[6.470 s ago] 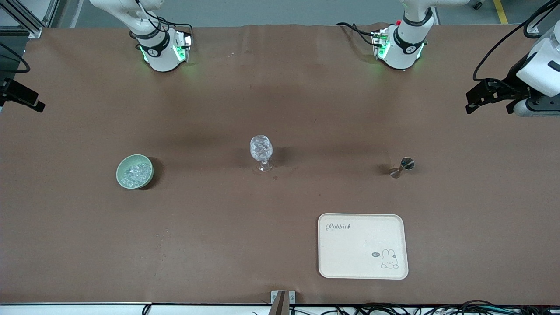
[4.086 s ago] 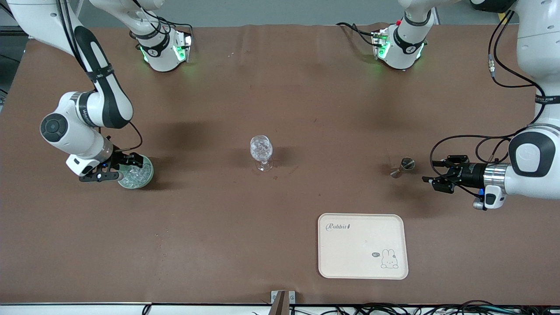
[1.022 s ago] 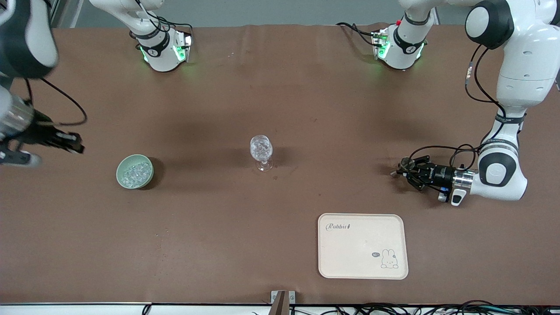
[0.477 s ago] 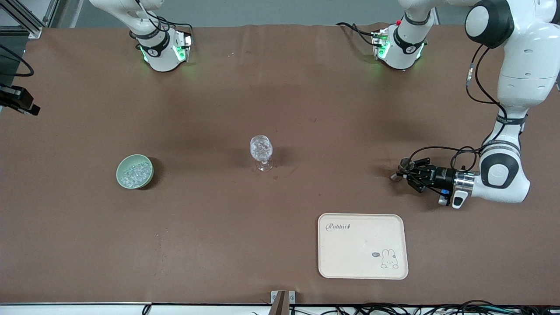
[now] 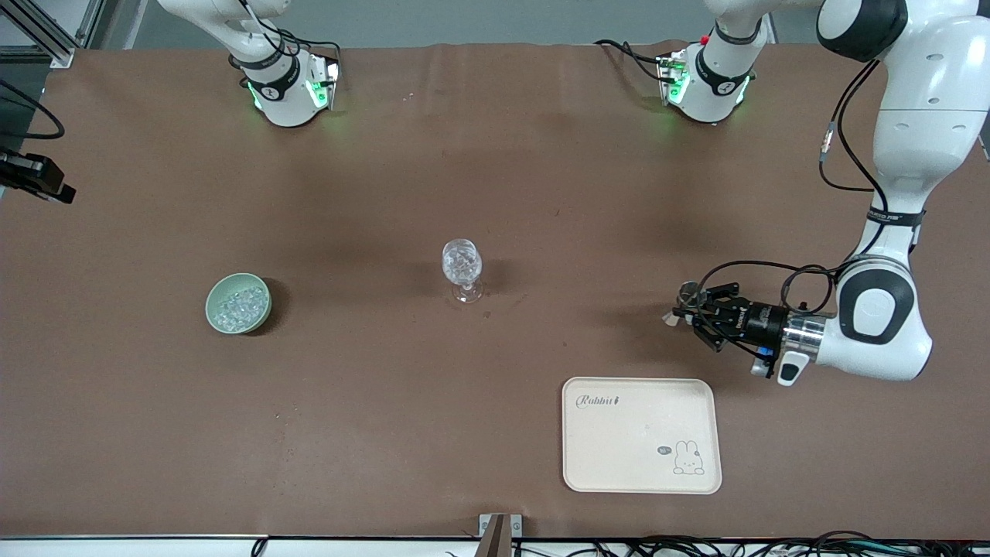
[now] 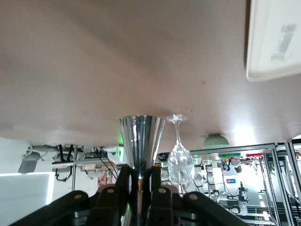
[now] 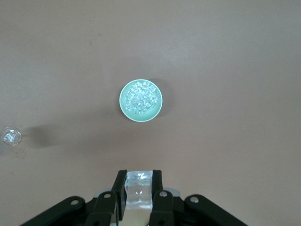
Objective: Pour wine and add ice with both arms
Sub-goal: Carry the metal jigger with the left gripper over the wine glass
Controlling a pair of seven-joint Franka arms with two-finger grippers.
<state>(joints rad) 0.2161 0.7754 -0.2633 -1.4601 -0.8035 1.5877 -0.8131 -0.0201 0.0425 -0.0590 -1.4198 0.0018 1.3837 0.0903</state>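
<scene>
A clear wine glass (image 5: 462,264) stands at the table's middle. A green bowl (image 5: 210,309) holding the ice (image 5: 238,305) sits toward the right arm's end. My left gripper (image 5: 691,313) is shut on the waist of a steel jigger (image 5: 684,298) and holds it upright well above the table, between the glass and the left arm's end; the left wrist view shows the jigger (image 6: 141,139) in its jaws with the glass (image 6: 178,155) past it. My right gripper (image 7: 138,186) is shut on one clear ice cube (image 7: 138,189), high over the bowl (image 7: 123,106); it shows at the table's edge (image 5: 35,176).
A cream tray (image 5: 642,464) with a rabbit print lies near the front edge, nearer the camera than the jigger. The arm bases (image 5: 286,85) stand along the table's top edge. Cables hang at the front edge.
My left gripper has shut on the jigger, lifted it off the table and carried it a little toward the glass. My right gripper has risen away from the bowl to the table's edge.
</scene>
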